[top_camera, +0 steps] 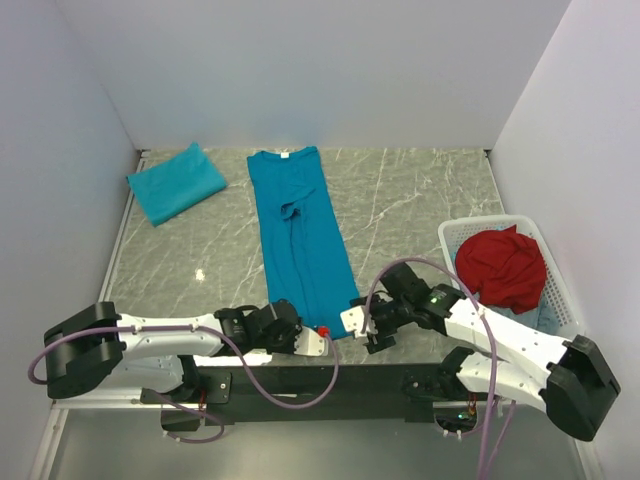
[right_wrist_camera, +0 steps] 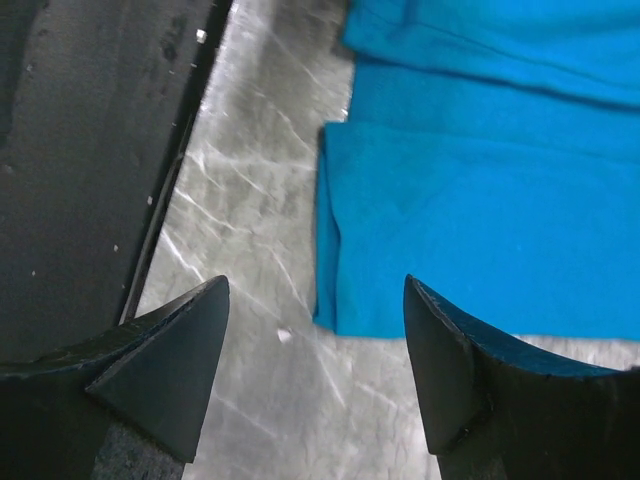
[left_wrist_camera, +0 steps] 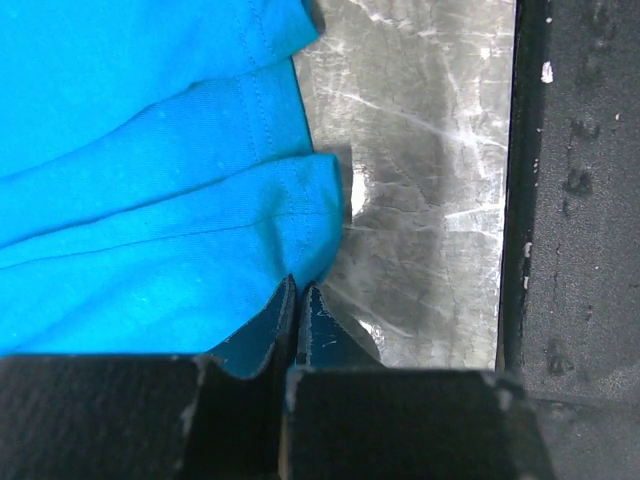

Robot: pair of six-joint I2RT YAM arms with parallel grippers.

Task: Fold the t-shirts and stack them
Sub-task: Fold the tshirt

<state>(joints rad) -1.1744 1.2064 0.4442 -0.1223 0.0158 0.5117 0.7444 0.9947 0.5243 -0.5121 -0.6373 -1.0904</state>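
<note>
A long teal t-shirt (top_camera: 298,240), folded lengthwise into a narrow strip, lies in the middle of the table with its white neck label at the far end. A second teal t-shirt (top_camera: 176,182) lies folded at the back left. My left gripper (top_camera: 316,339) is at the strip's near left corner. In the left wrist view its jaws (left_wrist_camera: 299,288) are shut on the shirt's hem corner (left_wrist_camera: 300,215). My right gripper (top_camera: 358,322) is open beside the near right corner. In the right wrist view (right_wrist_camera: 316,282) that corner (right_wrist_camera: 345,300) lies on the table just ahead of the jaws, untouched.
A white basket (top_camera: 555,265) at the right holds a red cloth (top_camera: 503,266). The grey marble table (top_camera: 420,200) ends in a dark front edge (left_wrist_camera: 575,250) close to both grippers. White walls stand on three sides.
</note>
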